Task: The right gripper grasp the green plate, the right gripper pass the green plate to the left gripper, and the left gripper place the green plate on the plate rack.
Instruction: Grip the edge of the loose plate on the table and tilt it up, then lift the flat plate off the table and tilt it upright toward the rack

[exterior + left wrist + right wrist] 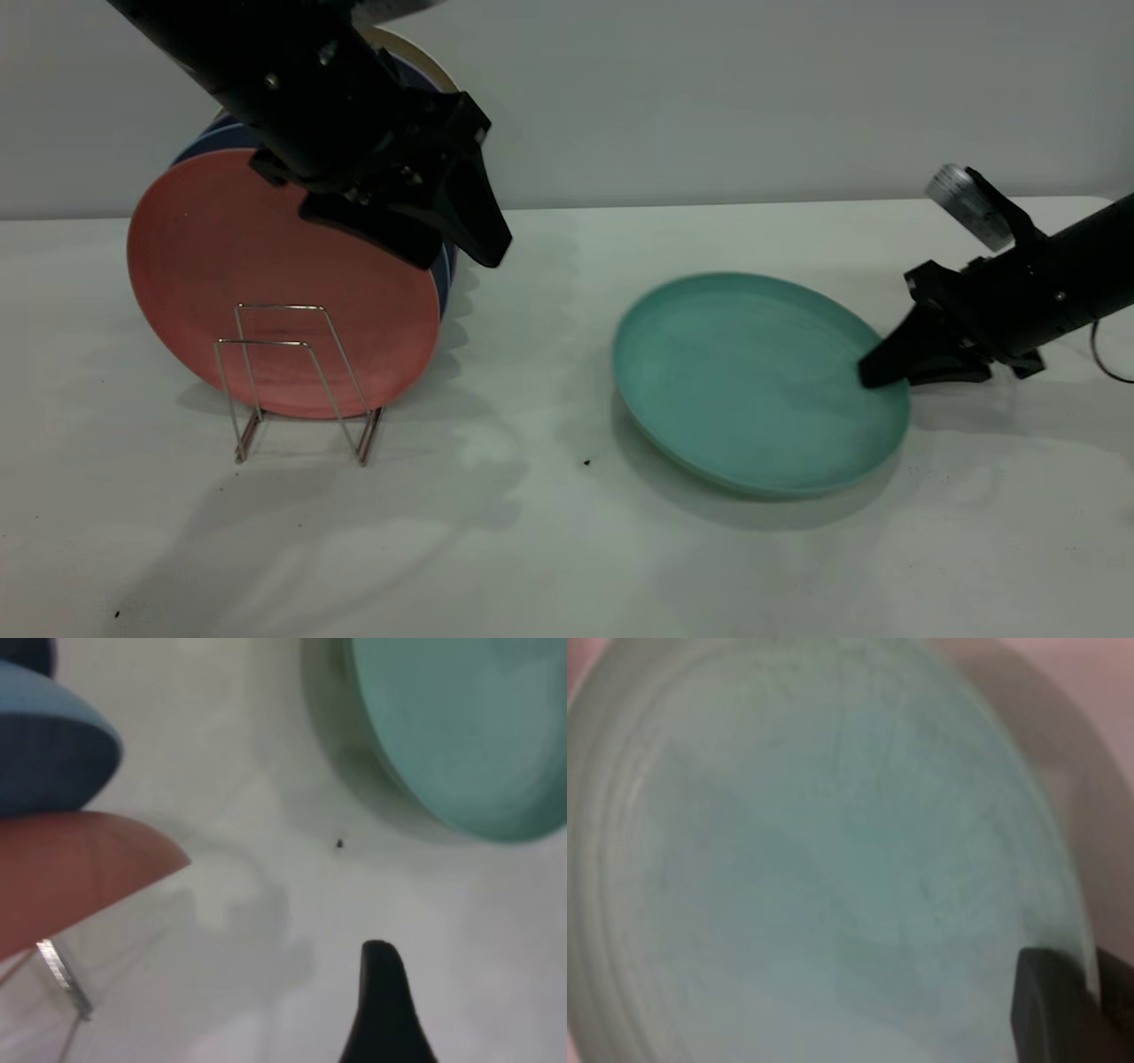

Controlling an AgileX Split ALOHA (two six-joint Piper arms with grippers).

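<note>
A: Big white surface (549, 549) first, and on it the green plate (753, 381), one edge raised off it at the right gripper (873, 372).

B: Are those fingers (886, 361) gripping?

A: Yes: one finger lies on the plate's inner face, the rim sits between them, clamped tight.

B: And across from them?

A: The salmon plate (266, 275) stands upright in the plate rack (297, 381) with blue plates (213, 142) behind, well apart from the green one.

B: The left gripper (461, 221)?

A: It hangs above the rack, in front of the salmon plate, fingers pointing down and spread apart, holding nothing.
</note>
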